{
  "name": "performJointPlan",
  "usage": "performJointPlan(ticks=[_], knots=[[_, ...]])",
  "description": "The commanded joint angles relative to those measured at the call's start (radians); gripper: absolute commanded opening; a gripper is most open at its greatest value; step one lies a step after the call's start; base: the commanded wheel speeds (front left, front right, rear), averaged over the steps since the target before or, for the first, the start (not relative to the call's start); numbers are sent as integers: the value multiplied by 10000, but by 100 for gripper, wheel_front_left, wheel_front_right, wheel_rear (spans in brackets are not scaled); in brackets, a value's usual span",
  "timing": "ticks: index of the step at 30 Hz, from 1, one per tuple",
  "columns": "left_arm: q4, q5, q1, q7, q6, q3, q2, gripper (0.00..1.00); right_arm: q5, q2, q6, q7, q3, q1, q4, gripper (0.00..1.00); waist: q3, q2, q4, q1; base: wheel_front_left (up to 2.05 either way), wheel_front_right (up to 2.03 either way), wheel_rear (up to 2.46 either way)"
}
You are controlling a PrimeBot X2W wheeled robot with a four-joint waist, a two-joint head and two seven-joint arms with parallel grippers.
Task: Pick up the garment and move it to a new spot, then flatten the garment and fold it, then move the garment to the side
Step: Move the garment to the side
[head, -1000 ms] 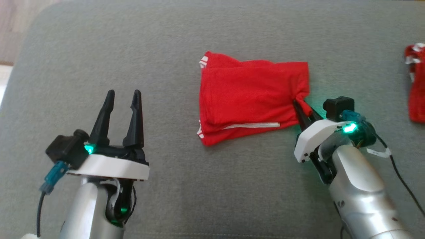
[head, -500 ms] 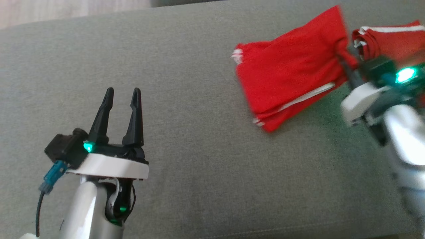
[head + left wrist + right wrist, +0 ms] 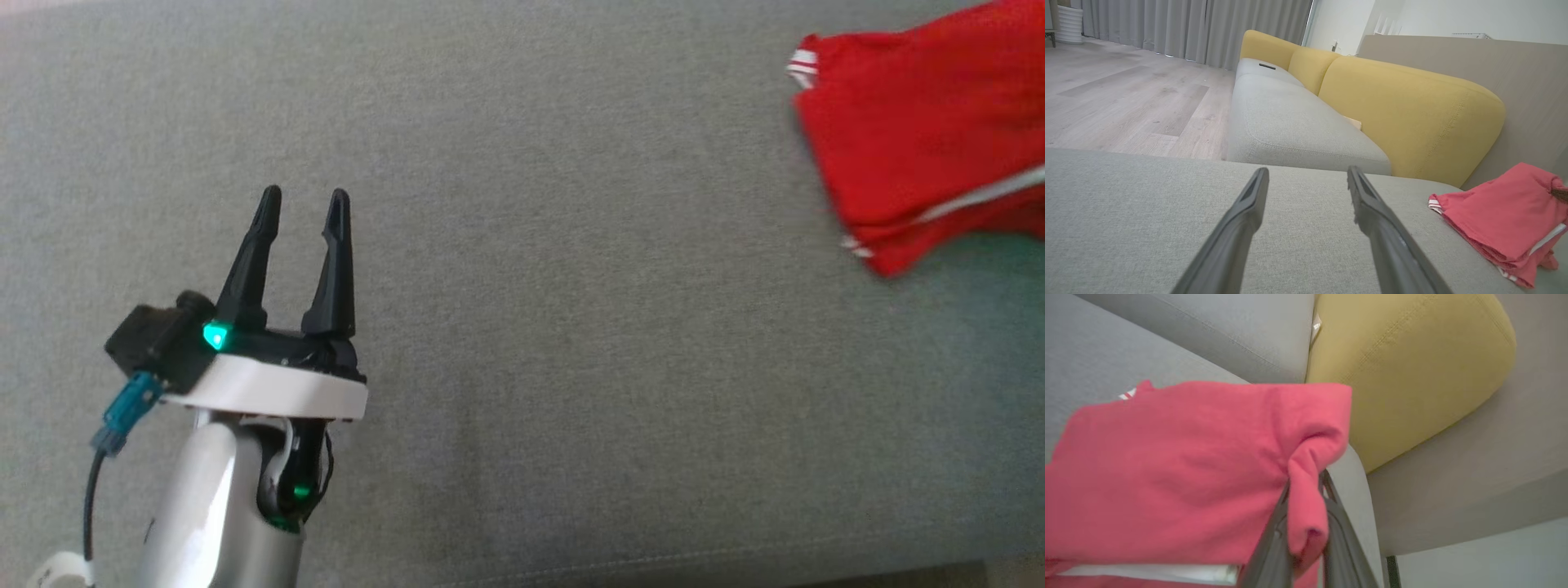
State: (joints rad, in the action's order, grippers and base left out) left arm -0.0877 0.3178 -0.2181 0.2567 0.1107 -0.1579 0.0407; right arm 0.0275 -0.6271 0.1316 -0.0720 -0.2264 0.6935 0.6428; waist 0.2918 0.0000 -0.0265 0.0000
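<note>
Two right gripper [image 3: 1306, 482] fingers pinch a bunched corner of the red garment [image 3: 914, 139] at two o'clock — left gripper [image 3: 304, 193] fingers spread, empty, at eight o'clock

Left jaws apart; right jaws clamped.

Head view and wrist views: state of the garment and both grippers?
red garment: folded, one bunched corner pinched by the right gripper.
left gripper: open, empty, over the grey seat cushion.
right gripper: shut on the red garment's corner.
</note>
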Motion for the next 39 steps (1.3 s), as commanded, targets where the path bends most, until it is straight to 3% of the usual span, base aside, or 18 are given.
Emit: performJointPlan(ticks=[1,9,17,19,20,31,39], knots=[[330,-78,-449,51,55,220,95,100,-185,-587,-9,-52,422,234,30,0,199,0,153,0,0,0,0],[320,-69,-577,51,96,247,95,100,-817,-886,-9,-125,1733,386,815,0,559,0,304,0,0,0,0],[268,-61,-710,51,126,243,95,100,-1328,-388,-9,-235,2692,538,1030,0,730,0,313,0,0,0,0],[241,-66,-733,51,131,248,95,100,-1432,-221,-9,-291,2927,550,965,85,724,0,293,0,0,0,0],[224,-68,-741,51,133,248,95,100,-1478,-128,-9,-310,3054,544,915,100,710,0,281,0,0,0,0],[86,61,-569,51,142,325,95,100,-1595,1019,-9,-451,3158,215,-513,100,-94,0,188,0,0,0,0],[262,134,-155,51,51,609,95,100,17,2459,-9,326,2275,-287,-1780,100,-1109,0,299,0,0,0,0]])
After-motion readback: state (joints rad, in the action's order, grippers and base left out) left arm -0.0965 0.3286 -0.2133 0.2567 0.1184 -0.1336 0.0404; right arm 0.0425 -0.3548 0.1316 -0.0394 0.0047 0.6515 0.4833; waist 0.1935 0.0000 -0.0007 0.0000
